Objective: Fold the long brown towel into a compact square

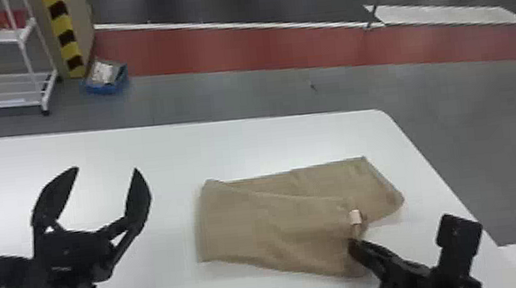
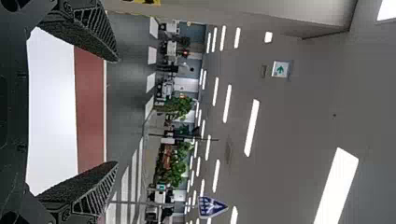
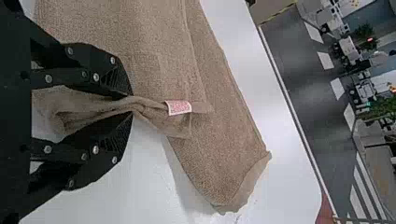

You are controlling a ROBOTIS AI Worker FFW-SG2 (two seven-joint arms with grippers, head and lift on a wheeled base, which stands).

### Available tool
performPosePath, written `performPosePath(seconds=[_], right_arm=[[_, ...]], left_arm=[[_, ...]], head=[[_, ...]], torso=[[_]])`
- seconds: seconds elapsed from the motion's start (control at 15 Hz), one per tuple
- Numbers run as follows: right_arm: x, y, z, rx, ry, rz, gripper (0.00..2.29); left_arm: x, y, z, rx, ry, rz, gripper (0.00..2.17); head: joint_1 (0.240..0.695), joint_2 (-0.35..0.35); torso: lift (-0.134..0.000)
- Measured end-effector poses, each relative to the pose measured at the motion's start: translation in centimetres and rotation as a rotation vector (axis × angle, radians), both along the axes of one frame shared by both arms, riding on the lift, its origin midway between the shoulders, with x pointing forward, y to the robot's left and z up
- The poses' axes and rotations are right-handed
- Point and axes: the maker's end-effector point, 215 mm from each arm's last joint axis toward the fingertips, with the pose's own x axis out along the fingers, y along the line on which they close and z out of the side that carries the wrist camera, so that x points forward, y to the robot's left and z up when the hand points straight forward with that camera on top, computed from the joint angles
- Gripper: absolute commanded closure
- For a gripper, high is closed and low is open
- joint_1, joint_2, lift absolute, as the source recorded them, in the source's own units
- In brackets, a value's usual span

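Note:
The brown towel (image 1: 274, 225) lies on the white table, one layer doubled back over another that sticks out toward the back right. At the near right end of its upper layer is my right gripper (image 1: 354, 246). In the right wrist view, the right gripper (image 3: 132, 103) is shut on a bunched edge of the towel (image 3: 215, 154), close beside a small white tag (image 3: 178, 107). My left gripper (image 1: 108, 169) stands open over the table, left of the towel and apart from it. The left wrist view has the left gripper (image 2: 116, 112) with its fingers wide apart and nothing between them.
The white table (image 1: 144, 143) has its far edge behind the towel and its right edge beyond the right arm. On the floor past it stand a white rack (image 1: 3, 93) and a blue box (image 1: 105, 81).

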Motion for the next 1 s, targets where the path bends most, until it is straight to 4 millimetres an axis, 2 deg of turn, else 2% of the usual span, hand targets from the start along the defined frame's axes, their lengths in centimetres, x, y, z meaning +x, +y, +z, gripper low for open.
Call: performPosePath(seconds=[0.2,0.47,0.67,0.8,1.0], right_arm=[[0.5,0.2,1.7,0.004,-0.031,0.009,1.15],[0.8,1.6,4.2,0.005,-0.024,0.058,1.13],[1.7,2.3,6.4,-0.008,-0.038,0.089,1.13],[3.7,2.1,9.3,-0.023,-0.126,0.109,1.13],[6.8,-1.6,14.9,-0.072,-0.353,0.117,1.13]], left_arm=[[0.1,-0.1,0.3,-0.002,-0.005,-0.001,0.15],[0.0,-0.2,0.9,-0.007,-0.012,0.000,0.15],[0.0,-0.1,1.3,-0.007,-0.015,0.005,0.15],[-0.1,-0.2,1.2,-0.007,-0.011,0.003,0.15],[-0.2,-0.1,1.4,-0.011,-0.010,0.011,0.15]], head=[[0.695,-0.221],[0.695,-0.208],[0.695,-0.191],[0.695,-0.190],[0.695,-0.226]], torso=[[-0.125],[-0.125],[-0.125],[-0.125],[-0.125]])
